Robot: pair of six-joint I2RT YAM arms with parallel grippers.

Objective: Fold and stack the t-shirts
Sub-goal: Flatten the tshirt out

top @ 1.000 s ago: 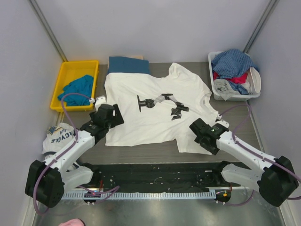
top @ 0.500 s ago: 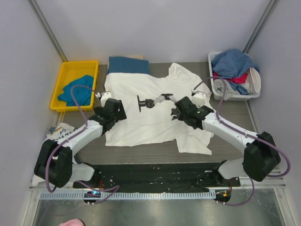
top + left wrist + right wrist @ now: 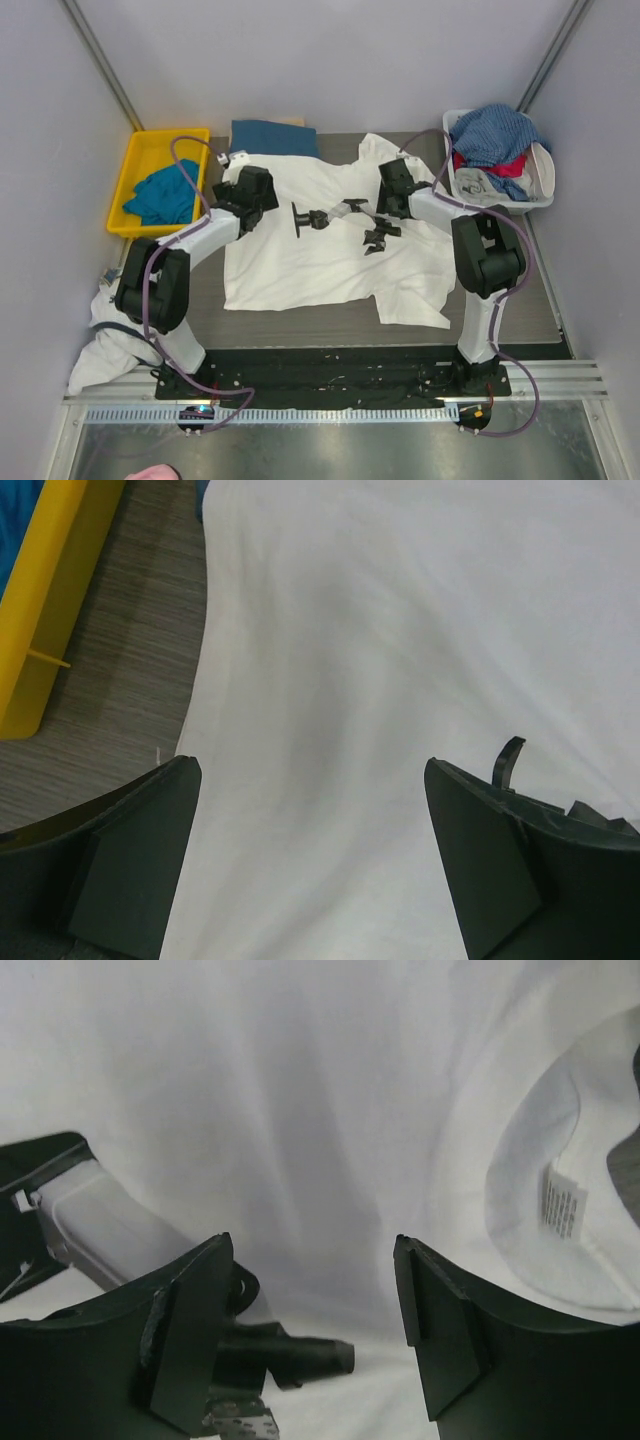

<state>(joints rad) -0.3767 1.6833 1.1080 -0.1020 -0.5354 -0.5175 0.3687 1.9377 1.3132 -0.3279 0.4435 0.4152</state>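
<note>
The large white t-shirt [image 3: 320,265] lies spread flat on the table, black graphic marks [image 3: 345,220] on its chest. The dark blue t-shirt [image 3: 272,137] lies folded at the back, just beyond it. My left gripper [image 3: 250,186] is open and empty over the shirt's far left part; the left wrist view shows white cloth [image 3: 380,630] between its fingers [image 3: 312,768]. My right gripper [image 3: 392,182] is open and empty over the far right chest. The right wrist view shows it [image 3: 312,1243] above cloth near the collar and label [image 3: 560,1205].
A yellow bin [image 3: 140,160] with a teal cloth [image 3: 165,190] stands at the back left; its wall shows in the left wrist view [image 3: 45,600]. A white basket [image 3: 455,175] full of clothes is at the back right. A white garment [image 3: 105,335] lies at the near left.
Both arms have reached away from the near edge toward the far part of the white shirt, the left to its far left, the right to the collar side. Both stay open.
</note>
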